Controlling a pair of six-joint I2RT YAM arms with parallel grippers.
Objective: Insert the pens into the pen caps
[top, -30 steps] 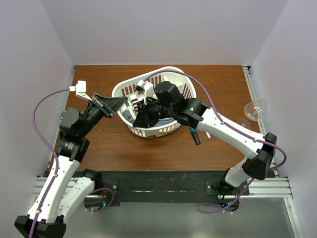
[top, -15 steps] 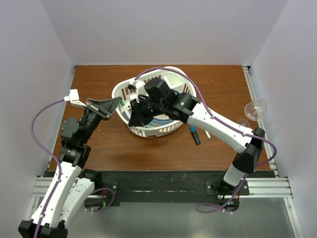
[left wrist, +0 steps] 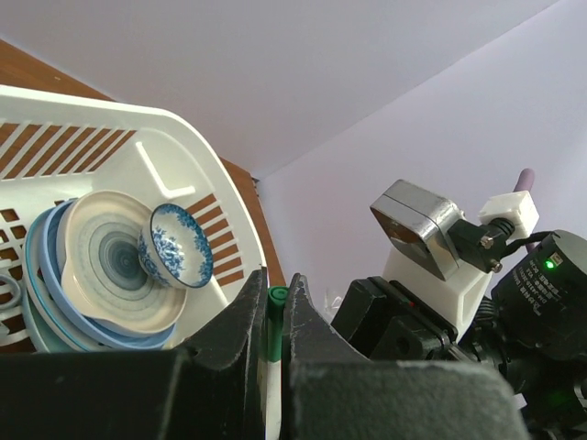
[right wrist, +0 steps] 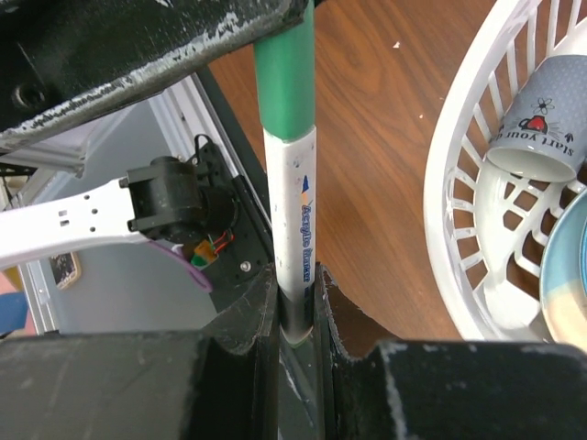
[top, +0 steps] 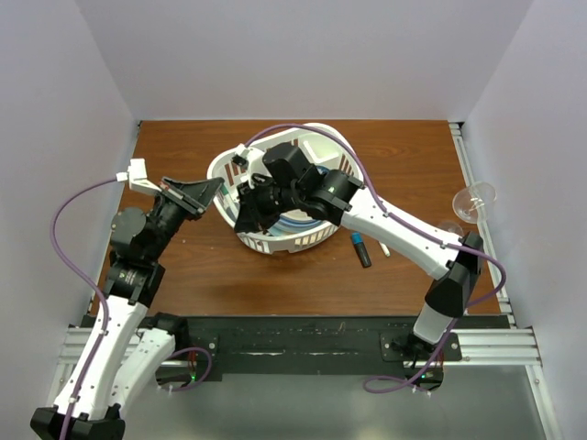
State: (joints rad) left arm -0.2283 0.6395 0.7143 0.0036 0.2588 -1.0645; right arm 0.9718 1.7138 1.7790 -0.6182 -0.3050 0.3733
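A white pen [right wrist: 295,229] with blue lettering runs straight between my two grippers, above the table by the basket's left side. My right gripper [right wrist: 295,302] is shut on its dark lower end. A green pen cap [right wrist: 284,82] sits on the pen's far end, and my left gripper [left wrist: 273,298] is shut on that pen cap [left wrist: 274,321]. From above, the left gripper [top: 218,188] and the right gripper [top: 244,218] are a short way apart. A black marker with a blue end [top: 360,249] and another white pen [top: 383,247] lie on the table to the right.
A white ribbed basket [top: 275,244] stands mid-table and holds blue and white plates and a small patterned bowl [left wrist: 179,243]. A mug [right wrist: 541,137] lies inside it. A clear glass [top: 472,202] stands at the table's right edge.
The right arm has shifted slightly left over the basket, and the left gripper has drawn slightly back and left. Both grippers stay shut on the pen and cap.
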